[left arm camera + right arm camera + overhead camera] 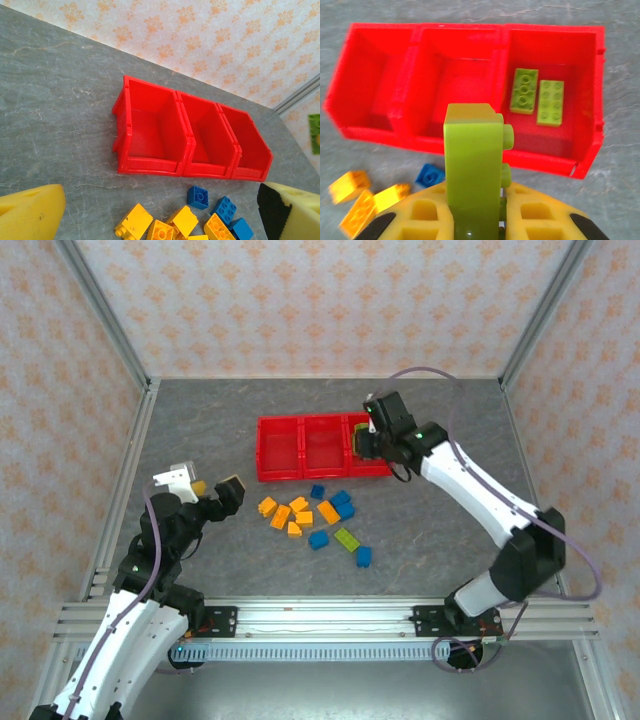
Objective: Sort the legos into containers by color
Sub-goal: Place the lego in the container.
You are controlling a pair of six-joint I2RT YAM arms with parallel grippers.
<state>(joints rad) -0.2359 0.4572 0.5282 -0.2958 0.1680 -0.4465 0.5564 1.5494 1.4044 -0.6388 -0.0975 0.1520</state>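
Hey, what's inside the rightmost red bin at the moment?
In the right wrist view, two lime green legos lie flat, side by side, on the floor of the rightmost red bin. From above, the right pincer, shut on another lime green brick, covers most of its inside.

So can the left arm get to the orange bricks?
Probably yes. The left arm hangs near the orange bricks with its jaws open, and only bare table lies between them.
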